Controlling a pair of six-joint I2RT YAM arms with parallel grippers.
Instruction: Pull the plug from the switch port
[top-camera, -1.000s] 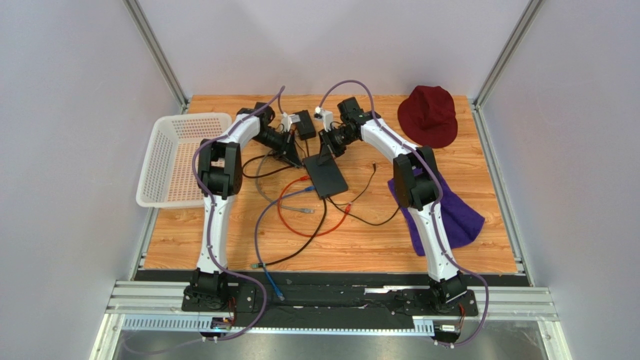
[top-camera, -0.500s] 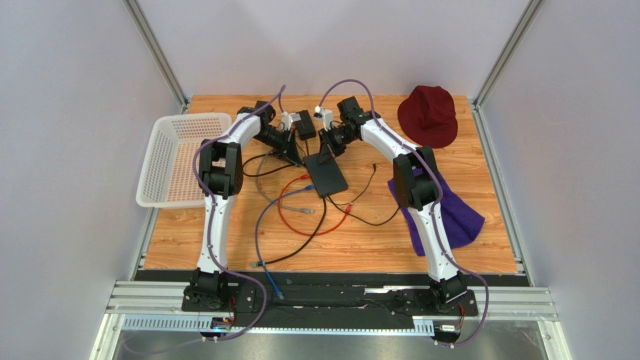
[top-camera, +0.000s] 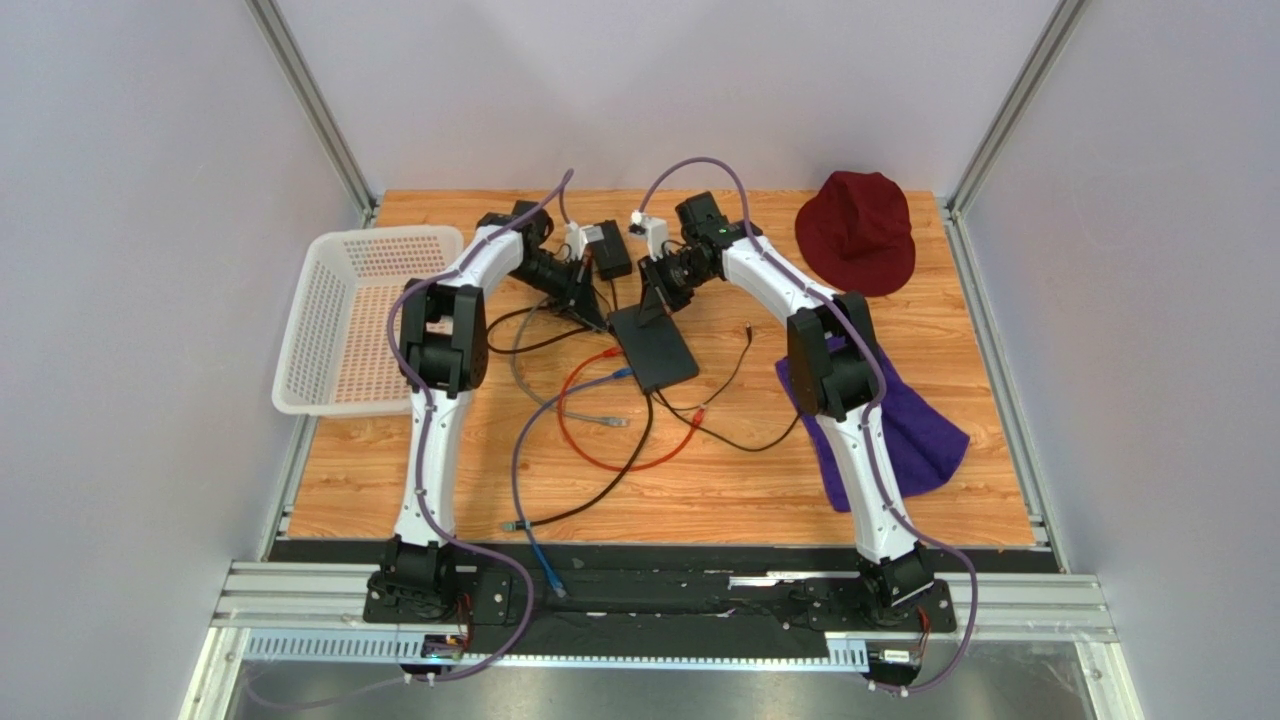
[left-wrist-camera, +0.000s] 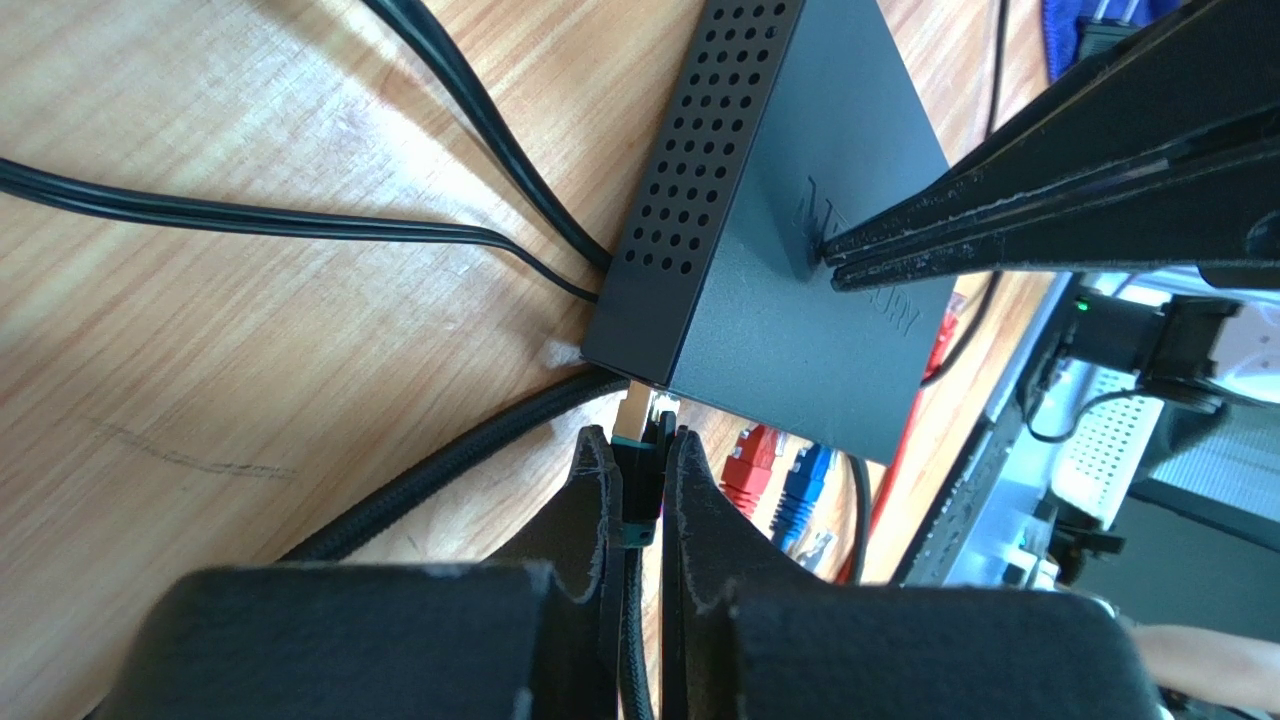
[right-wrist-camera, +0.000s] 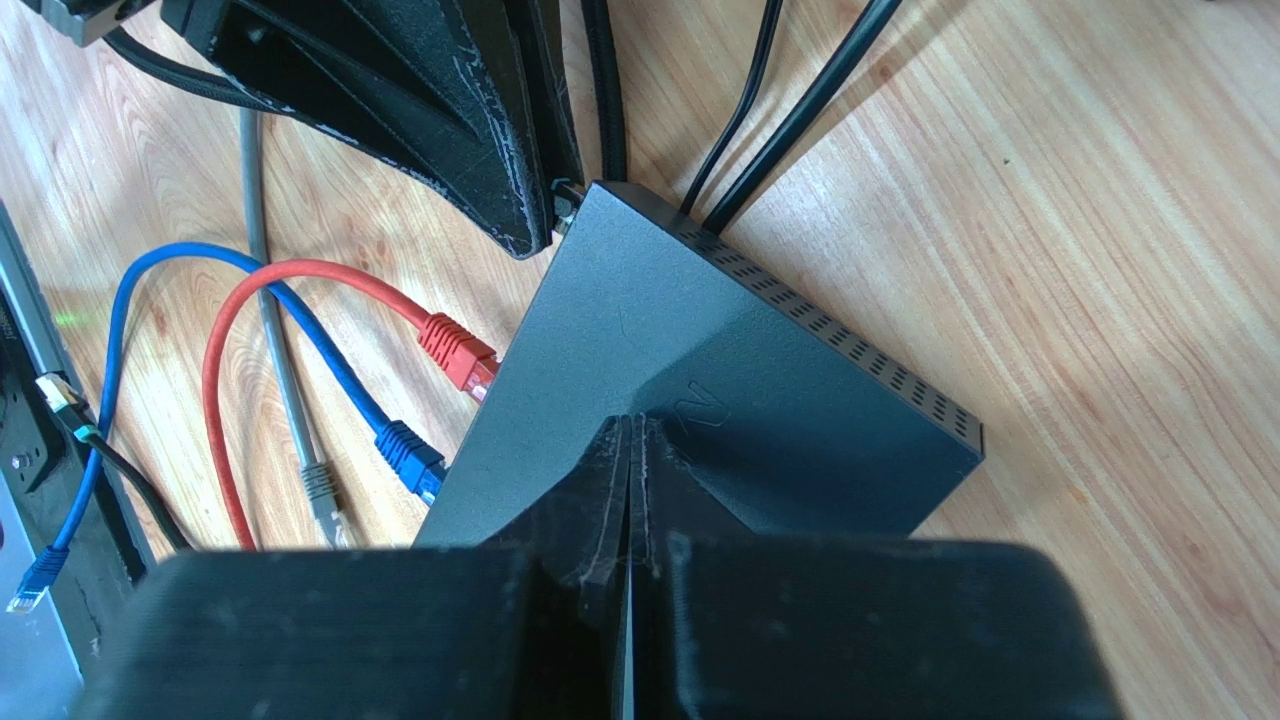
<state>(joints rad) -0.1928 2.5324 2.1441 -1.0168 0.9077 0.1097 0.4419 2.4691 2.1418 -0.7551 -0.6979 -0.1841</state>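
The switch (top-camera: 655, 354) is a flat matte-black box at mid-table. It also shows in the left wrist view (left-wrist-camera: 781, 240) and the right wrist view (right-wrist-camera: 676, 375). My left gripper (left-wrist-camera: 643, 438) is shut on a black plug (left-wrist-camera: 643, 468) whose pale tip meets the switch's port edge near a corner. I cannot tell how deep the plug sits. My right gripper (right-wrist-camera: 633, 425) is shut and empty, its tips pressed down on the switch's top. In the top view the left gripper (top-camera: 589, 311) and right gripper (top-camera: 655, 300) stand at the switch's far end.
Red (right-wrist-camera: 455, 350), blue (right-wrist-camera: 406, 450) and grey (right-wrist-camera: 320, 488) network plugs lie loose by the switch's side. Black cables run from its far edge. A black adapter brick (top-camera: 609, 248) sits behind. White basket (top-camera: 361, 315) left, dark red hat (top-camera: 857, 228) and purple cloth (top-camera: 909, 428) right.
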